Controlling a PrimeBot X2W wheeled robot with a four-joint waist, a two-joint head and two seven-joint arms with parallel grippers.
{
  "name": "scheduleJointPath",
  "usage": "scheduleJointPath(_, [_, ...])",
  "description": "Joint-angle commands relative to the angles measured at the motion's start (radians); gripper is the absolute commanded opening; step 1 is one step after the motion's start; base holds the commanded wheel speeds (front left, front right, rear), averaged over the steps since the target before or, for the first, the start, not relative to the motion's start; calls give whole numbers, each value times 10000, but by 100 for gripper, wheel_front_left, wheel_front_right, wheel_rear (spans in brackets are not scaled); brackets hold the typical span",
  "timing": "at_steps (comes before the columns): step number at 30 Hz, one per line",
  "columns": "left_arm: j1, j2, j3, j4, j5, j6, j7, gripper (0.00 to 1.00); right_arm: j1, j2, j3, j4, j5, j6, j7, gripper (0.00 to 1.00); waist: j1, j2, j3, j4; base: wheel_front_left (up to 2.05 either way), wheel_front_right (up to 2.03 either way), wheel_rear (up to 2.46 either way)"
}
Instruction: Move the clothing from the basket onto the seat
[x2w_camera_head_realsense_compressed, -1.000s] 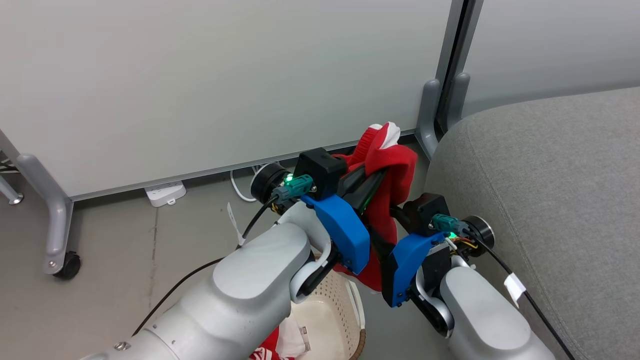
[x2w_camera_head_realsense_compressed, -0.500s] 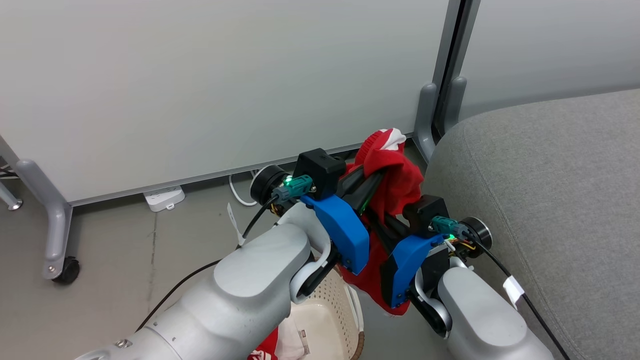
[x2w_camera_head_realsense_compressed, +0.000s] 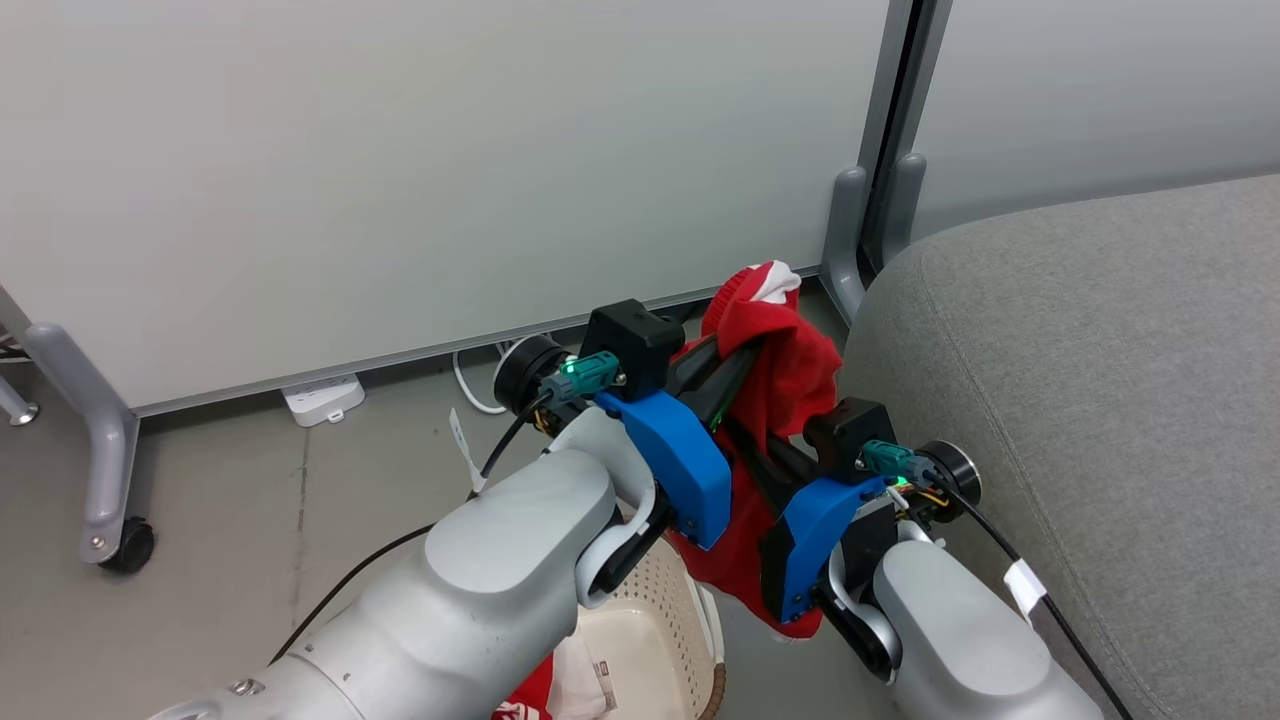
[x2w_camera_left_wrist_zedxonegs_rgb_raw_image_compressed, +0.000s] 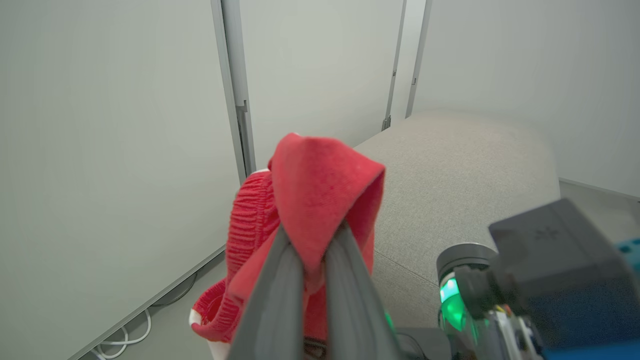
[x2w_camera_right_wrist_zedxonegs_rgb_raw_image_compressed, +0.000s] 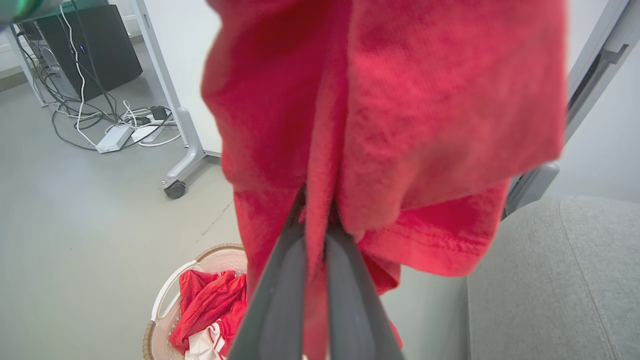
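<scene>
A plain red garment (x2w_camera_head_realsense_compressed: 790, 365) with white edging hangs in the air between both grippers, above the floor beside the seat. My left gripper (x2w_camera_left_wrist_zedxonegs_rgb_raw_image_compressed: 311, 232) is shut on a fold of the garment (x2w_camera_left_wrist_zedxonegs_rgb_raw_image_compressed: 320, 185). Lower down, my right gripper (x2w_camera_right_wrist_zedxonegs_rgb_raw_image_compressed: 315, 212) is shut on another part of the garment (x2w_camera_right_wrist_zedxonegs_rgb_raw_image_compressed: 400, 125). The cream basket (x2w_camera_right_wrist_zedxonegs_rgb_raw_image_compressed: 165, 295) stands on the floor below, its perforated wall (x2w_camera_head_realsense_compressed: 680, 610) showing under my left forearm. In the basket lies the red and white garment (x2w_camera_right_wrist_zedxonegs_rgb_raw_image_compressed: 210, 300). The grey seat (x2w_camera_head_realsense_compressed: 1080, 400) fills the right side.
White partition panels (x2w_camera_head_realsense_compressed: 400, 150) on grey feet with casters (x2w_camera_head_realsense_compressed: 130, 545) stand close behind. A power strip (x2w_camera_head_realsense_compressed: 322, 398) and cables lie on the floor at their base. A dark computer tower (x2w_camera_right_wrist_zedxonegs_rgb_raw_image_compressed: 95, 45) with more cables sits farther off.
The head view has shifted slightly toward the seat. The red garment has sagged, its hem now hanging below my right wrist. Both grippers are now shut on it.
</scene>
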Motion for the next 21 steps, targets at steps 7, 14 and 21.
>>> scheduleJointPath(7, [-165, 23, -14, 39, -109, -4, -52, 0, -175, -17, 101, 84, 154, -3, -98, 0, 0, 0, 7, 14, 0, 0, 0])
scheduleJointPath(14, [-113, 23, 42, 19, -51, -2, -54, 0, -241, -17, 139, 120, 169, -3, -138, 0, 0, 0, 6, 13, 0, 0, 0])
scheduleJointPath(21, [219, 25, 140, -75, 53, -52, -55, 100, -157, -17, 97, 163, 172, -3, -213, 0, 0, 0, -2, 46, 0, 0, 0])
